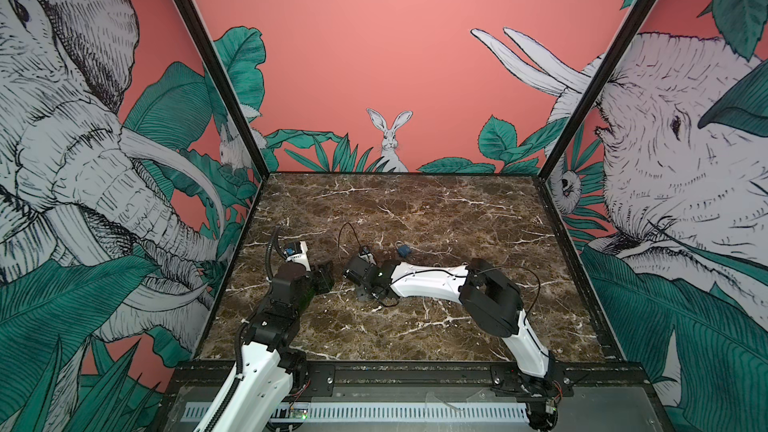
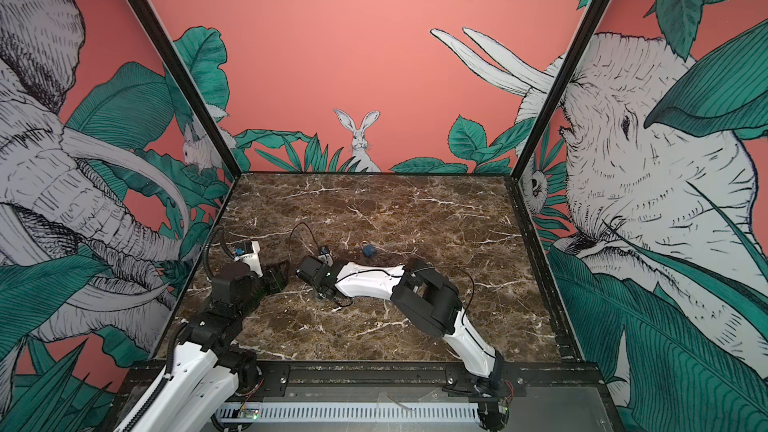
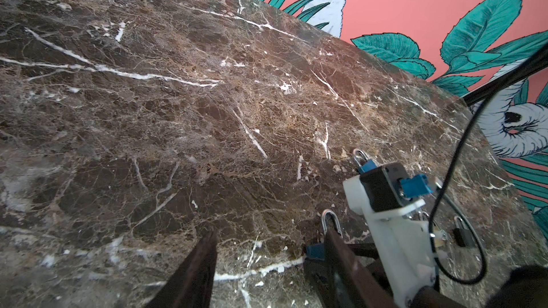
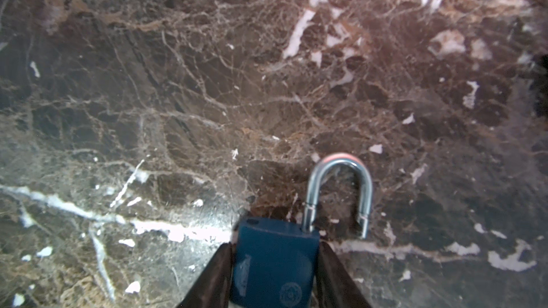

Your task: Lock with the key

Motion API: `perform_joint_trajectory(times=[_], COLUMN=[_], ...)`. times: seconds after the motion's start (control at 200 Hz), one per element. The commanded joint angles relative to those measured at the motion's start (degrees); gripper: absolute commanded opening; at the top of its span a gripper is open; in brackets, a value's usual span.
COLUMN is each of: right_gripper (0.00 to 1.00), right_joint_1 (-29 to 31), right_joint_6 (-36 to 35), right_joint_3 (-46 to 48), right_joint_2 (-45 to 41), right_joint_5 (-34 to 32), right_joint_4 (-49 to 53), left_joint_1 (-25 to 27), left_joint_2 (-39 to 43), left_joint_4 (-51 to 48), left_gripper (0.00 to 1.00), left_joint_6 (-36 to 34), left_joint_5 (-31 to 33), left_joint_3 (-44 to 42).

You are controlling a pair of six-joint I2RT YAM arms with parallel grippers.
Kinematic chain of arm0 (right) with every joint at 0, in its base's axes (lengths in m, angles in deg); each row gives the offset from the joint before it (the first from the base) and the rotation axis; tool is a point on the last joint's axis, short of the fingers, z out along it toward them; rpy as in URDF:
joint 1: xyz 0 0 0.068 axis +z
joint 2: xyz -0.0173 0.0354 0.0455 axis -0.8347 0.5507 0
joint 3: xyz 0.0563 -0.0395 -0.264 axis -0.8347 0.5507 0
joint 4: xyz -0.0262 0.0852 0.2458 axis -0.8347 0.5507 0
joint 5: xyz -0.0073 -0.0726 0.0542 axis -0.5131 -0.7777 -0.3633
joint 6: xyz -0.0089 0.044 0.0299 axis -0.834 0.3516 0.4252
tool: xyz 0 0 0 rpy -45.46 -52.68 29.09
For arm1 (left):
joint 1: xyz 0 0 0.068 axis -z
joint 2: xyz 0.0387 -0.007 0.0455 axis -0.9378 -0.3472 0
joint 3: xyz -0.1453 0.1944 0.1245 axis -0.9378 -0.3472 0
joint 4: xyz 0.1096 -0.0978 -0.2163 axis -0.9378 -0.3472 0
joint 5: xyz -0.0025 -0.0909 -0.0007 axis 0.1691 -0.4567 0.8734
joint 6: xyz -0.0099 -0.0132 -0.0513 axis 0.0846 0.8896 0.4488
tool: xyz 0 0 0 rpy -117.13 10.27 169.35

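My right gripper (image 4: 275, 245) is shut on the body of a blue padlock (image 4: 274, 262), one finger against each side. Its steel shackle (image 4: 339, 191) stands raised, with one leg out of the body, close over the marble table (image 4: 178, 99). In the left wrist view the same padlock (image 3: 314, 250) shows just past my open left gripper (image 3: 269, 232), which holds nothing. In both top views the two grippers meet near the table's middle left: left gripper (image 1: 329, 280) (image 2: 284, 278), right gripper (image 1: 360, 293). I cannot make out a key in any view.
A second blue padlock (image 1: 403, 250) (image 2: 368, 250) (image 3: 366, 165) lies on the table behind the right arm. A small black padlock (image 3: 464, 234) lies beyond the right wrist camera mount (image 3: 394, 232). A black cable (image 3: 444, 191) loops beside it. Printed walls enclose three sides.
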Motion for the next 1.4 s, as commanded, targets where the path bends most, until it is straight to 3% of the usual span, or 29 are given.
perform_joint_trajectory(times=[0.0,0.24,0.285,0.37,0.505,0.665,0.845,1.03,1.391], right_gripper=[0.42,0.31,0.23,0.0,0.0,0.0,0.0,0.0,0.0], right_joint_1=[-0.12,-1.89,-2.66,-4.43,-8.28,-11.17,-11.84,-11.82,-11.72], right_joint_6=[-0.05,-3.29,-5.42,-9.95,-19.24,-29.77,-36.84,-39.3,-41.88], right_joint_3=[1.22,6.96,9.42,15.49,24.26,28.61,32.24,30.6,28.43], right_joint_2=[1.32,-2.84,-4.95,-9.9,-17.57,-26.3,-35.3,-40.0,-43.13], right_joint_5=[1.39,3.85,4.91,7.38,14.9,18.15,19.71,18.64,19.9], right_joint_4=[1.23,-2.82,-5.37,-12.21,-20.28,-19.24,-18.69,-15.14,-11.31], left_joint_1=[-0.3,-0.3,-0.3,-0.3,-0.3,-0.25,1.89,6.56,10.17], left_joint_2=[0.53,-1.86,-2.98,-5.39,-10.71,-18.89,-29.61,-33.31,-36.57], left_joint_4=[0.72,3.37,4.34,6.78,11.46,20.05,27.82,30.53,32.24], left_gripper=[0.59,0.56,0.55,0.53,0.47,0.45,0.6,0.61,0.55], left_joint_6=[-0.47,-0.07,0.3,0.5,0.84,0.92,3.54,6.07,8.4], left_joint_5=[-0.66,-3.78,-5.1,-7.78,-13.69,-26.49,-43.74,-46.4,-48.74], left_joint_3=[-0.67,-0.95,-0.82,-0.66,0.09,1.48,5.72,8.21,11.28])
